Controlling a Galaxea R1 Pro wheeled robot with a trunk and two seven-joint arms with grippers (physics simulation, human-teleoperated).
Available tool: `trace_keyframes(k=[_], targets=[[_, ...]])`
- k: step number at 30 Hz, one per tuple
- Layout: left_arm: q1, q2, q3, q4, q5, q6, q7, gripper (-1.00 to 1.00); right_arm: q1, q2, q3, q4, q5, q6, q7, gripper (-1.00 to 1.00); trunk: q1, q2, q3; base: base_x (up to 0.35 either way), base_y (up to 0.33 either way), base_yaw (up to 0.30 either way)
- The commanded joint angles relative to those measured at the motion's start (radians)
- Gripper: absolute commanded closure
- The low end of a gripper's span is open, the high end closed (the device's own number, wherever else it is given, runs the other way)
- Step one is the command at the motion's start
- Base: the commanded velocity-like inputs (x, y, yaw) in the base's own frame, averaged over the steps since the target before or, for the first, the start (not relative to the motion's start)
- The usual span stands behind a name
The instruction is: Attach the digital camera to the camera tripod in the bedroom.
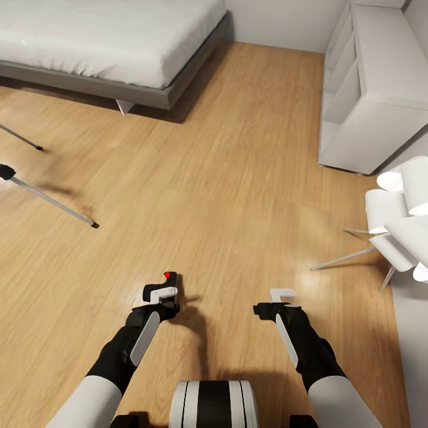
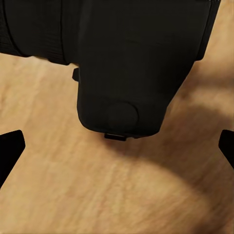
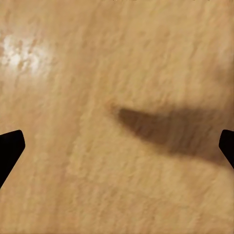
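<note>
Head view. I have the robot standing on the light wood floor [image 1: 238, 178] of the bedroom, looking down over both arms. The left gripper [image 1: 161, 295] is raised in front of the trunk and carries the digital camera [image 1: 169, 279]; its red button faces up. I judge the camera is carried low and close to the body to keep it steady while the base travels. The right gripper [image 1: 279, 300] sits level with it, with nothing between its fingers that I can see; how wide it stands I cannot tell from here. Two silver legs of the camera tripod [image 1: 53, 204] with black feet enter at the left edge, well apart from both grippers; the pan head is out of frame. The low grey-framed bed [image 1: 119, 47] lies beyond them, a white shelf unit [image 1: 374, 89] stands to the right, and a white multi-shade lamp [image 1: 398, 220] is near the right arm. The base must turn left to bring the tripod in front of me.

Left wrist view. The digital camera [image 2: 131, 63] sits between the fingers, its lens barrel pointing off to one side. The dark fingertips [image 2: 9, 151] show at the frame edges. The jaws appear closed on the body higher up, but the contact itself is not visible.

Right wrist view. Bare floor [image 3: 117, 161] with a soft shadow. The fingertips [image 3: 9, 148] stand wide apart and hold nothing; this arm is free for steadying the tripod.
</note>
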Motion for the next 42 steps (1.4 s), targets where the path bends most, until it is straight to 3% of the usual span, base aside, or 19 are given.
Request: trace_keyframes(k=[1, 16, 23, 28, 29, 33, 42], targets=[[0.000, 0.001, -0.002, -0.001, 0.010, 0.002, 0.009, -1.00, 0.000, 0.001, -0.001, -0.001, 0.004, 0.005, -0.001, -1.00, 0.000, 0.000, -0.001, 0.000, 0.000, 0.000], [0.000, 0.003, -0.003, 0.006, 0.009, -0.009, 0.008, -1.00, 0.000, 0.001, -0.001, -0.001, 0.003, -0.001, -0.002, -1.00, 0.000, 0.000, -0.001, 0.000, 0.000, 0.000], [0.000, 0.002, -0.006, 0.032, 0.010, -0.106, 0.007, -1.00, 0.000, 0.001, -0.001, -0.001, 0.001, -0.013, -0.002, -1.00, 0.000, 0.000, -0.001, 0.000, 0.000, 0.000], [0.000, 0.002, -0.047, 0.075, 0.009, -0.172, 0.007, -1.00, 0.000, 0.001, -0.001, -0.001, -0.001, -0.020, -0.002, -1.00, 0.000, 0.000, -0.001, 0.000, 0.000, 0.000], [0.000, 0.002, -0.092, 0.086, 0.008, -0.186, 0.008, -1.00, 0.000, 0.001, -0.001, -0.001, -0.001, -0.021, -0.002, -1.00, 0.000, 0.000, -0.001, 0.000, 0.000, 0.000], [0.000, 0.002, -0.155, 0.097, 0.007, -0.198, 0.009, -1.00, 0.000, 0.001, -0.002, -0.001, -0.002, -0.022, -0.002, -1.00, 0.000, 0.000, -0.001, 0.000, 0.000, 0.000], [0.000, 0.002, -0.171, 0.103, 0.007, -0.201, 0.010, -1.00, 0.000, 0.001, -0.002, -0.001, -0.001, -0.023, -0.002, -1.00, 0.000, 0.000, -0.001, 0.000, 0.000, 0.000]])
